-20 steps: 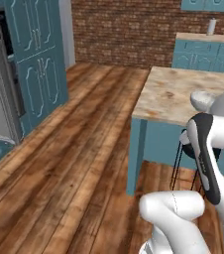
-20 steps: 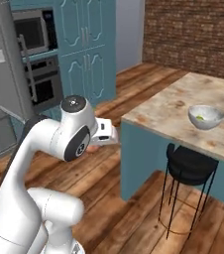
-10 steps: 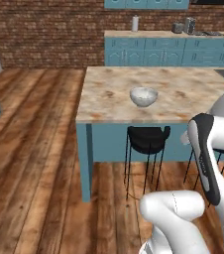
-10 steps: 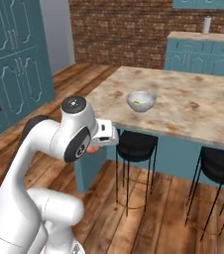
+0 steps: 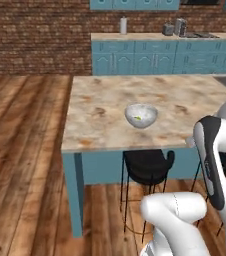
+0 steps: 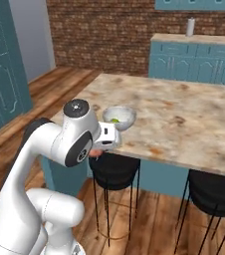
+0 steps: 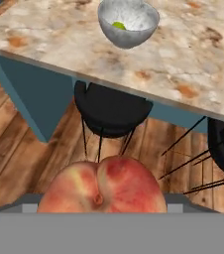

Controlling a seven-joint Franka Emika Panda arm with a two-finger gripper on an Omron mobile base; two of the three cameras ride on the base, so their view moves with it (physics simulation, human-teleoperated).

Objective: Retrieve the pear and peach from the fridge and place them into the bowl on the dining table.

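Observation:
The peach (image 7: 102, 186), orange-red, sits right in front of the hand camera, and my gripper (image 7: 102, 201) is shut on it; the fingertips are hidden behind the fruit. In the right base view the gripper (image 6: 95, 152) hangs just in front of the dining table's near edge, a sliver of peach (image 6: 93, 154) under it. The white bowl (image 5: 141, 115) (image 6: 119, 117) (image 7: 128, 22) stands on the beige marbled dining table (image 5: 100, 125) (image 6: 184, 119) (image 7: 193, 54), near its front edge. The yellow-green pear (image 5: 138, 118) (image 6: 115, 120) (image 7: 119, 25) lies inside the bowl. The fridge is out of view.
Black stools (image 5: 147, 167) (image 6: 114, 172) (image 7: 111, 109) are tucked under the table's near side, another stool (image 6: 214, 191) to the right. Teal cabinets with a counter (image 5: 160, 55) (image 6: 199, 55) line the brick back wall. Wooden floor (image 5: 20, 150) lies open to the left.
The base has turned and driven, so the whole picture has swung from the fridge side to the dining table, now closer and centred. The arm keeps its pose, still holding the peach.

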